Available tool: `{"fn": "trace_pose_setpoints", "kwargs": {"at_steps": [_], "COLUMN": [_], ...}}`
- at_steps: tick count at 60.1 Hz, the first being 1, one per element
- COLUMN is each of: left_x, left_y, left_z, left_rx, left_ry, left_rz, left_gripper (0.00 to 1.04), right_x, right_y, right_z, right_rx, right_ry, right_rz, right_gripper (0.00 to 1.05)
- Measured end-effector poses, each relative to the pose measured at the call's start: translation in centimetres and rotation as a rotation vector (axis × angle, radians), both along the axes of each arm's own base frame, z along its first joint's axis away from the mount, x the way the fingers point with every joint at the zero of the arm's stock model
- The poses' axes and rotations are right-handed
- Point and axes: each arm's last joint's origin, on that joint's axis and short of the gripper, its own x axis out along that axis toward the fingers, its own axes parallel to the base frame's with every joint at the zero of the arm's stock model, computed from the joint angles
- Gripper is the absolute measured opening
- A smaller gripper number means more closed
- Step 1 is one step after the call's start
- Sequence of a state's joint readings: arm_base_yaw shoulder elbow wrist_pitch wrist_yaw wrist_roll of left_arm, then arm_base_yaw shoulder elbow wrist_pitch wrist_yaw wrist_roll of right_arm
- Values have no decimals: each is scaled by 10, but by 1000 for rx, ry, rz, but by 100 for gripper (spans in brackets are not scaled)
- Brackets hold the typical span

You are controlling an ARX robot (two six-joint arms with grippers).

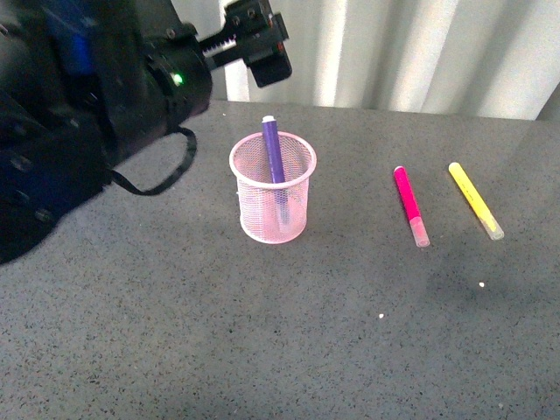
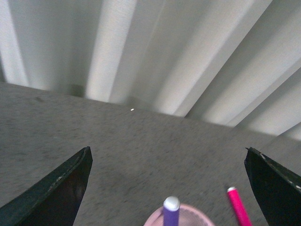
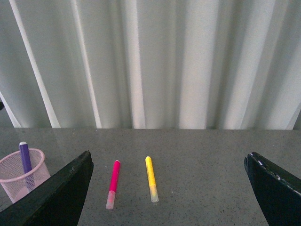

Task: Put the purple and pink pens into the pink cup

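Note:
The pink cup (image 1: 297, 210) stands upright on the grey table, left of centre. The purple pen (image 1: 272, 150) stands inside it and leans on the far rim, its white end up. The pink pen (image 1: 409, 205) lies flat on the table to the cup's right. My left gripper (image 1: 261, 42) is open and empty, raised above and behind the cup. In the left wrist view it (image 2: 168, 155) shows the purple pen's tip (image 2: 171, 207) and the pink pen (image 2: 239, 209) below. My right gripper (image 3: 168, 157) is open and empty, well back from the pink pen (image 3: 113, 182) and the cup (image 3: 14, 188).
A yellow marker (image 1: 475, 199) lies right of the pink pen, nearly parallel to it; it also shows in the right wrist view (image 3: 151, 178). A black cable loop (image 1: 166, 175) hangs from the left arm, left of the cup. A white pleated curtain (image 1: 420, 52) backs the table.

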State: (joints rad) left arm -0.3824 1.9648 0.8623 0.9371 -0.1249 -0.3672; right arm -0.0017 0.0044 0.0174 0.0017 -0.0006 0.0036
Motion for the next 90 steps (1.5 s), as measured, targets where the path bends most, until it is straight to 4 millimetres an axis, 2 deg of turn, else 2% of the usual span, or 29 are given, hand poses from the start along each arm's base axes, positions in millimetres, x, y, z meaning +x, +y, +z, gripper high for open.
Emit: {"fn": "trace_pose_setpoints", "kwargs": {"at_steps": [8, 12, 18, 22, 26, 33, 39, 51, 62, 77, 83, 90], "left_x": [-18, -22, -23, -25, -42, -70, -90, -128, -156, -182, -193, -202], "left_y": [20, 24, 24, 27, 40, 65, 81, 103, 117, 127, 138, 138], "left_z": [36, 40, 34, 22, 10, 17, 25, 21, 22, 22, 22, 23], "left_rx": [201, 241, 269, 321, 327, 302, 299, 310, 318, 317, 317, 317], "left_ry": [170, 207, 229, 103, -34, -173, -209, -191, -190, -193, -190, -193], "left_rz": [4, 2, -6, 96, 161, 208, 227, 210, 224, 221, 221, 223], "left_gripper": [98, 98, 98, 89, 76, 56, 40, 3, 4, 4, 4, 4], "right_x": [0, 0, 0, 0, 0, 0, 0, 0, 0, 0, 0, 0], "right_y": [0, 0, 0, 0, 0, 0, 0, 0, 0, 0, 0, 0], "right_z": [0, 0, 0, 0, 0, 0, 0, 0, 0, 0, 0, 0], "right_rx": [0, 0, 0, 0, 0, 0, 0, 0, 0, 0, 0, 0], "right_ry": [0, 0, 0, 0, 0, 0, 0, 0, 0, 0, 0, 0], "right_rz": [0, 0, 0, 0, 0, -3, 0, -1, 0, 0, -1, 0], "right_gripper": [98, 98, 98, 98, 98, 98, 98, 98, 98, 98, 98, 98]}}
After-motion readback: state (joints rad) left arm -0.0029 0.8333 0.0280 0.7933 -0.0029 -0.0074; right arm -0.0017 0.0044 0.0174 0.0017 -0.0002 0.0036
